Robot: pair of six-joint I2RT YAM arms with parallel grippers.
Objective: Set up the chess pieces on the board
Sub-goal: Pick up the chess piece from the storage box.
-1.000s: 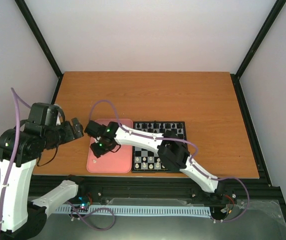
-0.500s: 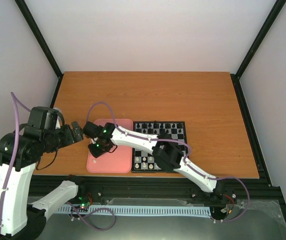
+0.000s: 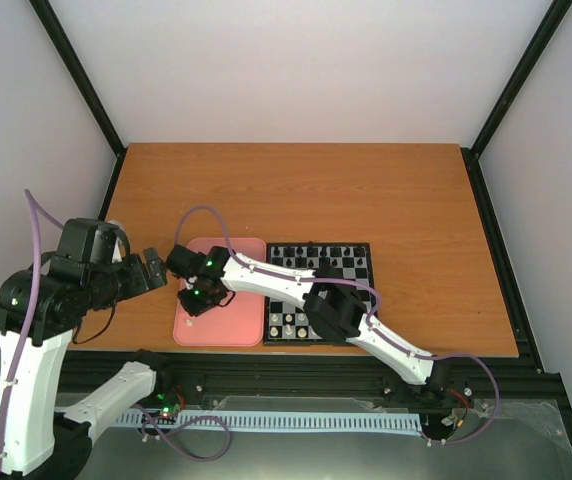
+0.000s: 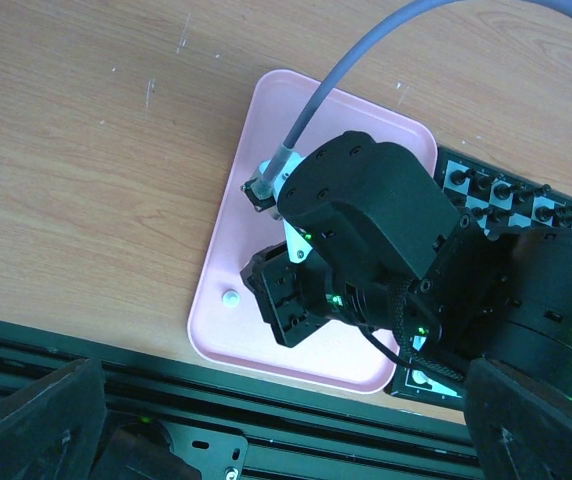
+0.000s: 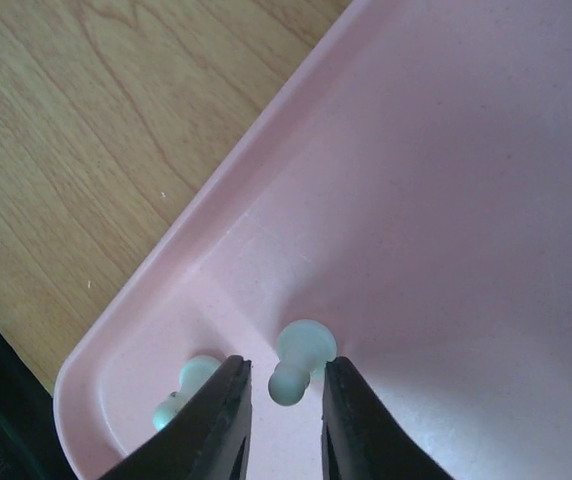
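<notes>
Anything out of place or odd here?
Two tiny cream-white chess pieces sit in a corner of the pink rounded tray, standing upright, not on the black-and-silver checked board. The right end effector straddles one.

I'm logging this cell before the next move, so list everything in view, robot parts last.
table: one, orange-brown wood, under everything.
pink tray: one, pink, left of the board, by the near edge.
board: one, black and silvery-white checks, right of the tray.
black pieces: several, too small to count, along the board's far side.
white pieces: a few, cream-white, on the board's near-left squares.
white pawns: two, cream-white, in a tray corner.
left arm: one, white and black, raised left of the tray.
right arm: one, white and black, reaching across the board.
left gripper: one, black, open, beside the tray.
right gripper: one, black, narrowly apart around one pawn.
</notes>
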